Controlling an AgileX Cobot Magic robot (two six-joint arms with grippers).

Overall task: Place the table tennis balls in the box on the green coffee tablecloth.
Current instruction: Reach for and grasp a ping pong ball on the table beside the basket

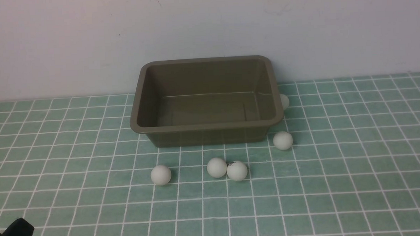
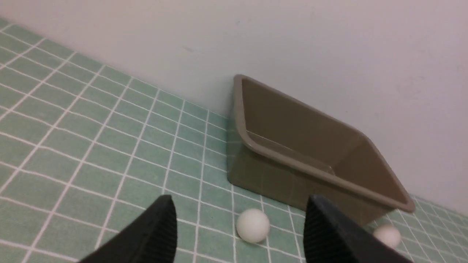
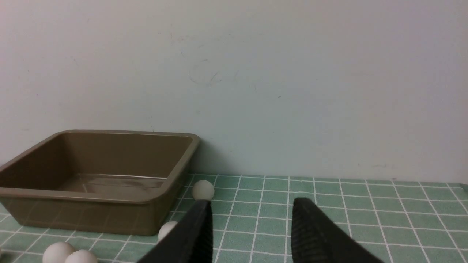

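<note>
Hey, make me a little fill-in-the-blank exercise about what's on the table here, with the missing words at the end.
1. The number of white balls lying outside the tub is ____.
2. The cloth is green, with a grid of lines coloured ____.
3. Seen from the front, the ball farthest to the left lies in front of the tub, and the wall stands ____ the tub.

Missing words: five; white; behind

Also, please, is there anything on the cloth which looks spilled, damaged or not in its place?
Nothing looks spilled or damaged. One ball is half tucked behind the right side of the box, so the front view partly hides it.
</note>
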